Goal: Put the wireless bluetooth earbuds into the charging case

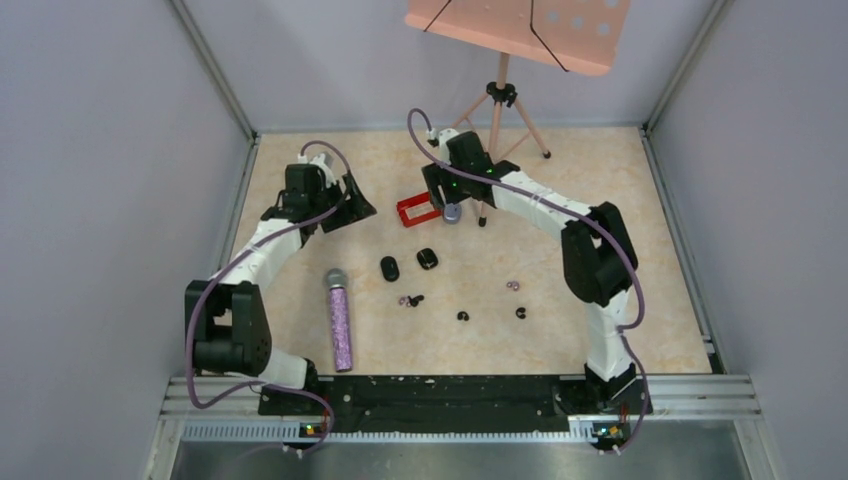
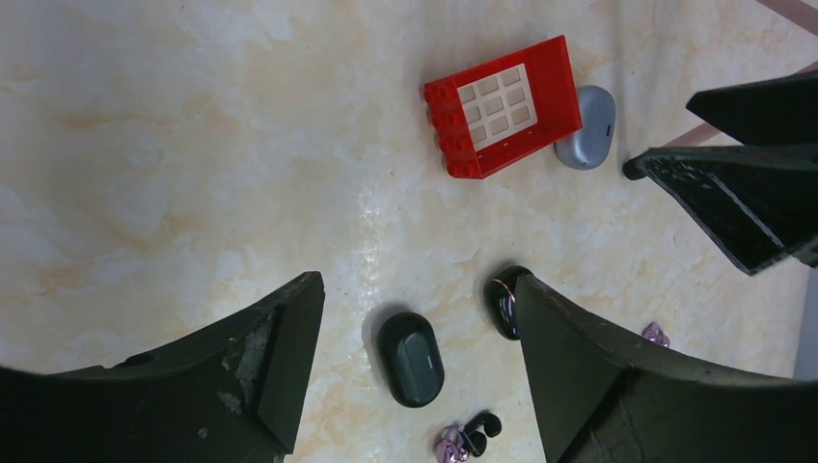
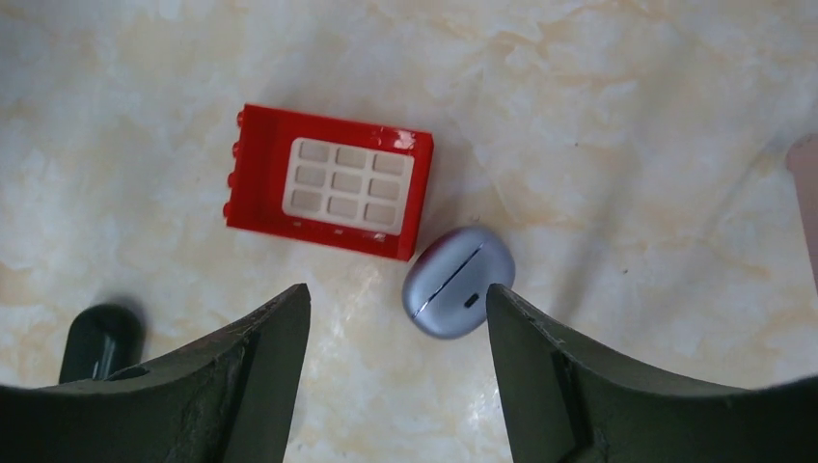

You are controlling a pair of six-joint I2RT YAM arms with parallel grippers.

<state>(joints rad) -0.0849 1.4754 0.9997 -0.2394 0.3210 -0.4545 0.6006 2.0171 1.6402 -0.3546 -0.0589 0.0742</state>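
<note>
Hovering at the far left, the left gripper [image 2: 417,289] is standing wide and holding nothing, with a closed black case [image 2: 410,359] lying under its span. The earbuds [image 1: 410,300] are lying loose toward the front, well apart from every case. The right gripper [image 3: 397,294] is hanging wide and empty over the grey case [image 3: 458,282], which is sitting just beside a red block [image 3: 328,181]. Recommendation: the jaws should be centring across the grey case's narrower width and clearing the block before closing, as the smooth shell is likely to skid.
</note>
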